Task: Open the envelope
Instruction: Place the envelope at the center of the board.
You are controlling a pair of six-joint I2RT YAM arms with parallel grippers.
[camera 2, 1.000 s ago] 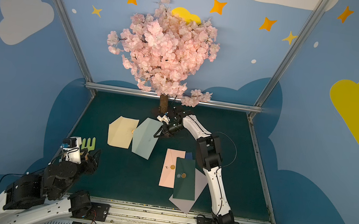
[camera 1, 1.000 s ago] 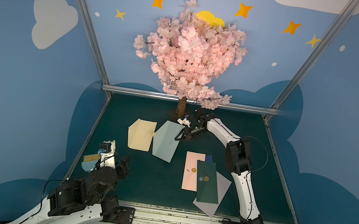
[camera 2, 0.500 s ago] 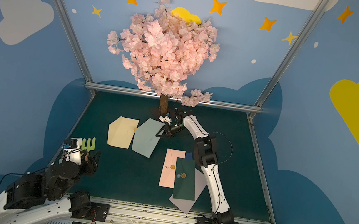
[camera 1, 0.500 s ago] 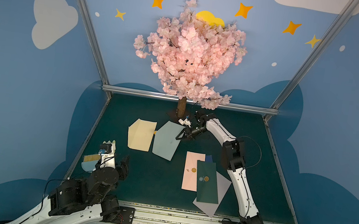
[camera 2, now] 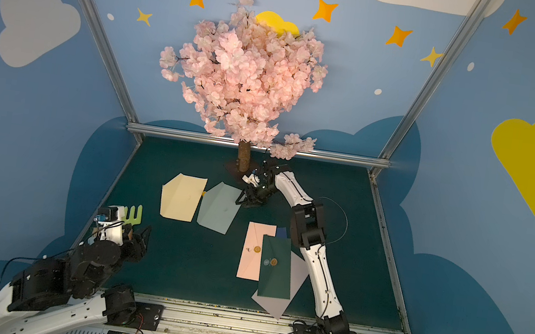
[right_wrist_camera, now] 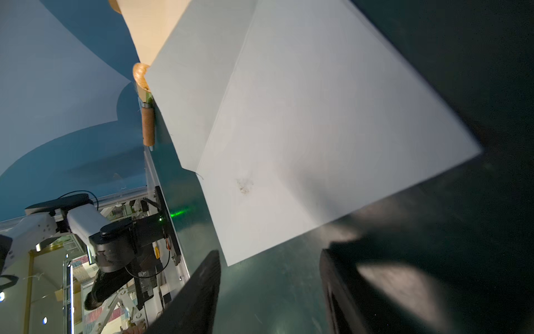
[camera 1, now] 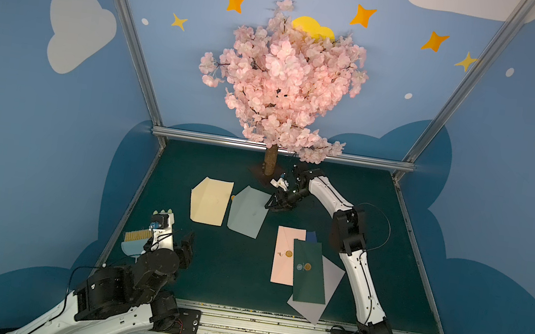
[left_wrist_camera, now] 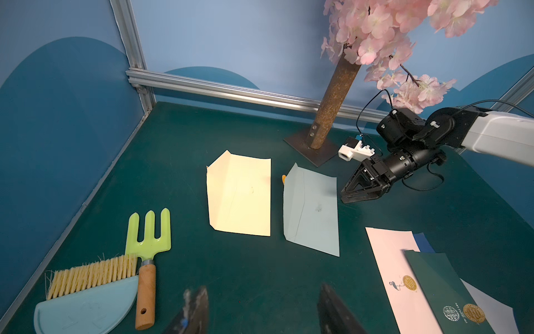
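Scene: two arms work a green mat (camera 1: 226, 275) strewn with envelopes.
Blue envelope (camera 1: 247, 211): flat at mid-mat in both top views, just beside the cream envelope (camera 1: 211, 200). Its flap is folded out, so it looks already opened. A faint smudge (left_wrist_camera: 318, 208) marks its face.
Right gripper (camera 1: 270, 208): jaws apart and empty, tips low at the mat just beside the blue envelope's edge, not on it.
Left gripper (left_wrist_camera: 263, 289): jaws apart, nothing between them, hanging over the mat's front left, well apart from every envelope.
Pile: the pink envelope (camera 1: 284, 248) and green envelope (camera 1: 308, 273) overlap on a grey envelope (camera 1: 329, 286) by the right arm. Both are shut under gold seals, so they are probably the ones left to open.
Handling: thin paper that is likely light and floppy and will slide on the mat. It lies flat, leaving little edge to catch. The seals are probably brittle.
Hold: best at a flap's free point or a corner, with the body pinned down so that it does not slide.
Writing: no brand can be read. The pink envelope carries a small flamingo-like figure (left_wrist_camera: 396, 286) beside its seal (left_wrist_camera: 409, 282). The green one shows a pale round crest (left_wrist_camera: 450, 313) by its seal (left_wrist_camera: 473, 313), with lettering too small to read.
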